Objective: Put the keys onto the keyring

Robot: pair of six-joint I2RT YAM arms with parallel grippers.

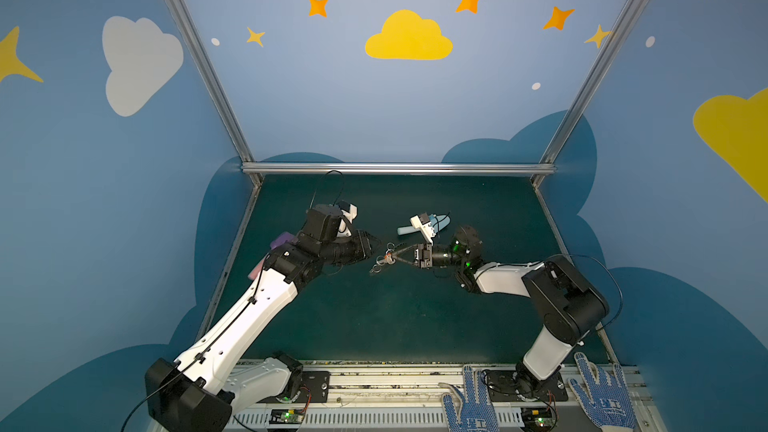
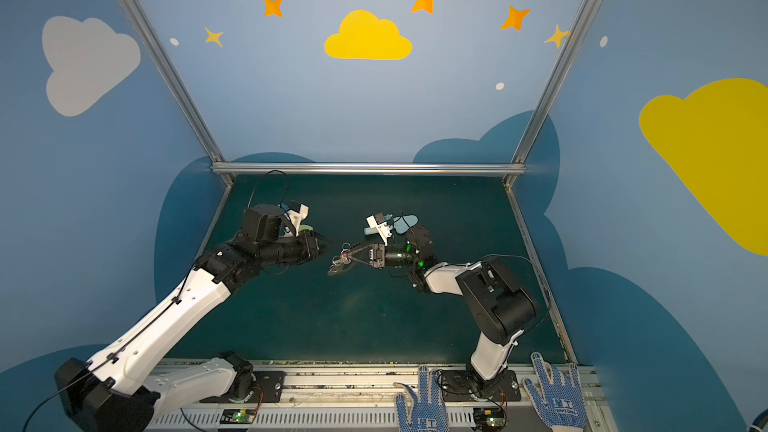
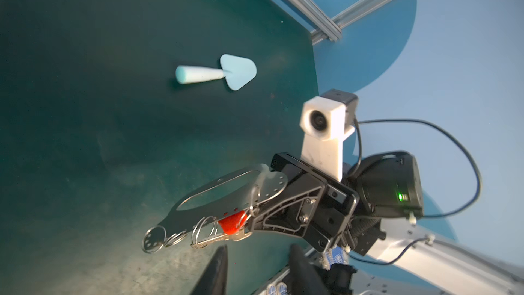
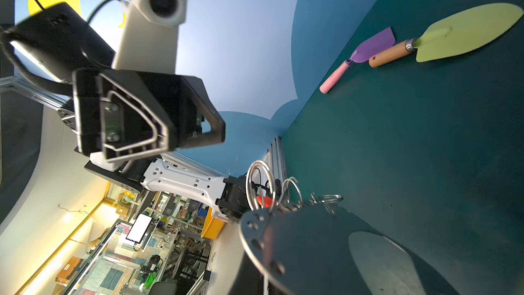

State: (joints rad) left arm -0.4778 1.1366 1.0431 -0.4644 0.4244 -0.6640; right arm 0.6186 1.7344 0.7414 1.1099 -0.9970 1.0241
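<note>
- Right gripper [image 3: 255,198] is clamped on one end of the keyring [image 3: 198,215]. It holds the grey plate in the air over the middle of the table [image 1: 374,326], with the ringed edge turned toward the other arm.
- Hanging at that edge, just beside the clamped end, is the key [image 3: 224,238] with its red tag [image 3: 231,221]. It lies across one of the small wire rings [image 3: 202,229], but I cannot tell whether it is fully threaded on.
- Close by, the left gripper [image 1: 374,246] points at the rings without touching them. In its own wrist view the fingertips [image 3: 219,262] stand apart with nothing between them.
- Judging by this, the step in hand is the threading itself: one arm steadies the plate while the other works the key onto a ring. The key looks at least partly on.
- What comes next likely needs a fine pinch on the key or its tag, then a slide along the wire coil until it hangs free. The right gripper has to keep the plate steady, because the wire is thin and the target small.
- Farther out, a blue shovel [image 3: 238,72] lies flat on the table, well apart from the work.
</note>
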